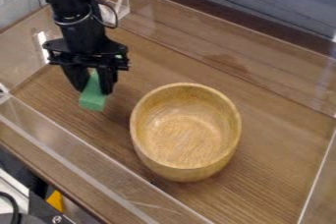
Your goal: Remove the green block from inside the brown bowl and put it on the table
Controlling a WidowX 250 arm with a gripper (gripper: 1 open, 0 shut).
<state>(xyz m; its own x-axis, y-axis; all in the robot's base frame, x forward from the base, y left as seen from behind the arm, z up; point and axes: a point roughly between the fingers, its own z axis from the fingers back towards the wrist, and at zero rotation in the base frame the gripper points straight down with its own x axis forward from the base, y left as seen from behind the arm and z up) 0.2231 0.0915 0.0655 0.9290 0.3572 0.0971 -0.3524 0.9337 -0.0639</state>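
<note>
The green block [92, 97] hangs upright between the black fingers of my gripper [90, 83], which is shut on its upper part; only the block's lower end shows below the fingertips. It is left of the brown bowl [187, 130], above or at the table [262, 81]; I cannot tell whether its bottom touches the wood. The bowl stands empty at the centre right, its thick rim a short gap from the block.
Clear acrylic walls [79, 174] edge the table at the front, left and back. A small white piece [43, 43] sits at the left wall behind the arm. Bare wood lies behind and to the right of the bowl.
</note>
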